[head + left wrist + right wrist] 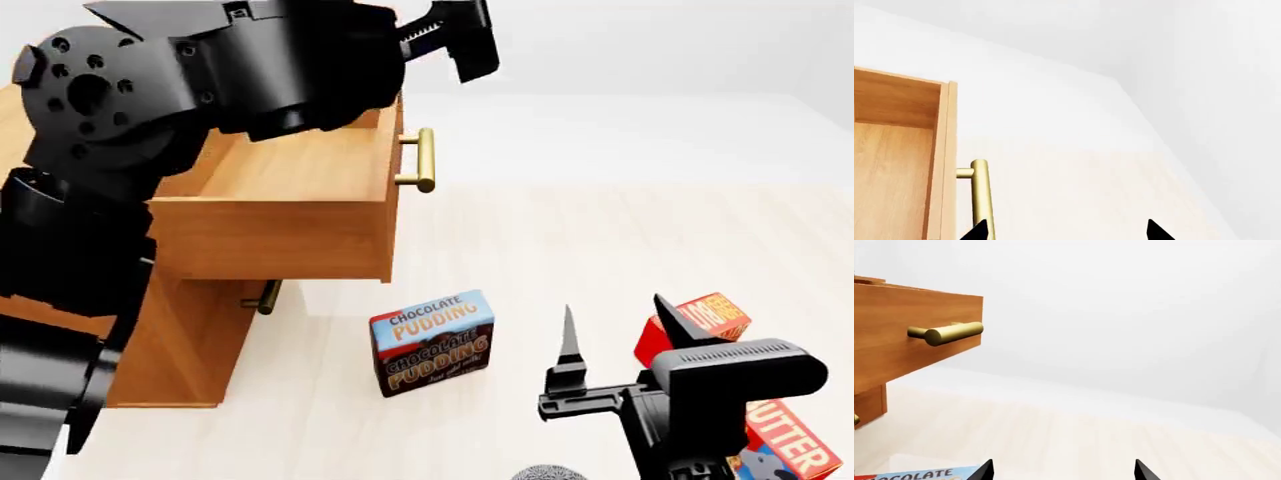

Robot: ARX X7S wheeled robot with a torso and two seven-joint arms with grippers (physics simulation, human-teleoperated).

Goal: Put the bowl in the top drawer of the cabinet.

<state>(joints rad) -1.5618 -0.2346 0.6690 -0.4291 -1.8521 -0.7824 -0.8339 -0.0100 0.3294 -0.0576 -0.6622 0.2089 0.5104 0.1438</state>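
- at the very bottom edge of the head view, a sliver of the bowl (pixel 547 473) shows as a grey speckled curve on the floor, just beside the right arm's base and in front of the pudding box (pixel 431 341); most of it is cut off by the frame.
- the top drawer (pixel 274 215) of the cabinet (pixel 174 350) stands pulled out, a light-brown wooden box with a brass bar handle (pixel 422 160) on its front; well apart from the bowl.
- below it, the lower drawer's handle (pixel 264 297) peeks out in the shadow; two drawers, two brass handles.
- the left arm (pixel 160 90), bulky and black, hangs over the open drawer and hides much of its inside.
- the left gripper (pixel 1066 231) is spread wide with nothing between its tips; in its wrist view one dark tip sits just beside the brass bar, the other well off to the side.
- the right gripper (pixel 621 340) is low near the floor, its two pointed fingers parted and empty, between the pudding box and the red boxes.
- three boxes lie on the pale wood-grain floor: the chocolate pudding box standing upright, a red-orange box (pixel 701 320) behind the right gripper, and a red box lettered "utter" (pixel 787 440) at the corner.
- plain white walls close the room behind.
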